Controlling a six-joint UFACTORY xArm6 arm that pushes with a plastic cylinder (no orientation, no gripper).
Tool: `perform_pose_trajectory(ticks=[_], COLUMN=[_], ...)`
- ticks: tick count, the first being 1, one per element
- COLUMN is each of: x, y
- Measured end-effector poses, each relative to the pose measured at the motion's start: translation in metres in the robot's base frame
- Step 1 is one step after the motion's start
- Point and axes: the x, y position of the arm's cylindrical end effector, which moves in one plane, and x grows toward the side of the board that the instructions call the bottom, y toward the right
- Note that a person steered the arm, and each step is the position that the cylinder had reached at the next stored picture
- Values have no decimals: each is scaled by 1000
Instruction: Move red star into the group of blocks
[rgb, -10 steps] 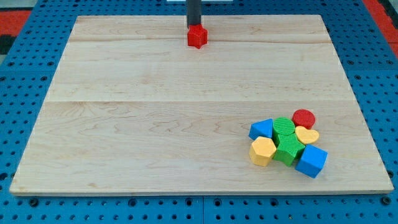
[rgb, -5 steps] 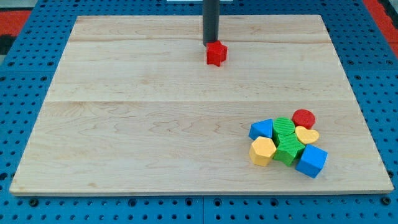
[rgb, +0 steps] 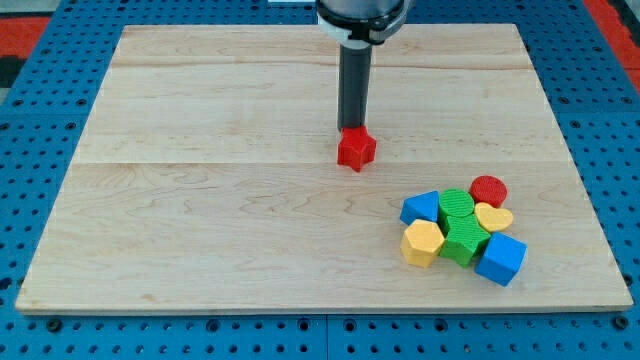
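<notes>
My tip (rgb: 352, 128) is pressing against the far edge of the red star (rgb: 356, 150), with the straight dark rod (rgb: 353, 88) rising above it toward the view's top. There are no fingers here to open or close; the rod is simply ending in a blunt end that is touching the star.

The red star is sitting near the middle of the wooden board (rgb: 200, 200), a little to the right of centre, on pale smooth planks with faint grain and two long seams running left to right. It is lying well apart from the group of blocks, which is resting in the near right part of the board.

In that group, the red cylinder (rgb: 489, 190) is standing at the far right, the yellow heart (rgb: 493, 217) is lying just beside it, and a green ribbed block (rgb: 457, 204) is sitting to their left. A blue block (rgb: 421, 208) is touching the group's left side, a yellow hexagonal block (rgb: 422, 242) is lying nearer, a second green block (rgb: 463, 240) is filling the middle, and a blue cube (rgb: 500, 259) is sitting at the near right corner.

Around the board, a blue pegboard (rgb: 50, 130) with rows of round holes is showing.
</notes>
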Motion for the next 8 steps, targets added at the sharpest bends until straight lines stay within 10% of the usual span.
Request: perform_pose_trajectory(ticks=[8], x=[93], y=[1])
